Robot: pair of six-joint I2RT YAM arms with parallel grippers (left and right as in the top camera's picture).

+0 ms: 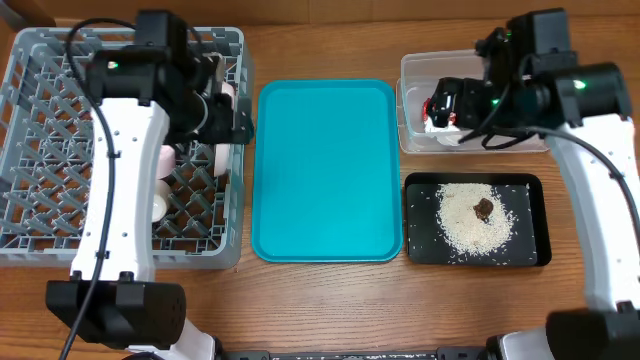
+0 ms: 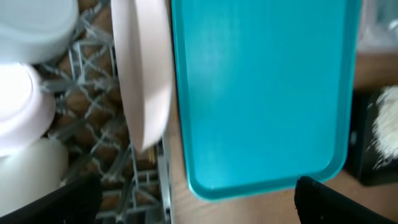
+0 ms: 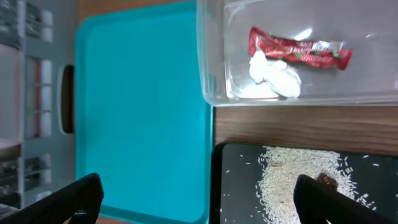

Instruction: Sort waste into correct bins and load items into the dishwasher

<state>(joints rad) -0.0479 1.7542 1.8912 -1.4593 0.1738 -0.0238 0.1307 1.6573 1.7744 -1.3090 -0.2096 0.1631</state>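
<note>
The grey dish rack (image 1: 40, 120) stands at the left. My left gripper (image 1: 225, 120) hangs open and empty over its right side. In the left wrist view the open fingers (image 2: 199, 205) frame the rack (image 2: 93, 137), where a pale pink bowl (image 2: 146, 81) stands on edge beside a greyish bowl (image 2: 37, 25) and white dishes (image 2: 18, 106). My right gripper (image 1: 445, 105) is open and empty over the clear tub (image 1: 415, 140). The tub (image 3: 211, 74) holds the red-and-white wrapper (image 3: 298, 50) and tissue (image 3: 273, 74). Rice (image 1: 478, 215) with a brown lump (image 1: 484, 208) lies in the black tray (image 1: 530, 195). The chopsticks are out of view.
The teal tray (image 1: 325, 170) lies between the rack and the two bins, with nothing on it. It also shows in the left wrist view (image 2: 261, 93) and the right wrist view (image 3: 137, 112). Wooden table (image 1: 330, 300) shows along the front.
</note>
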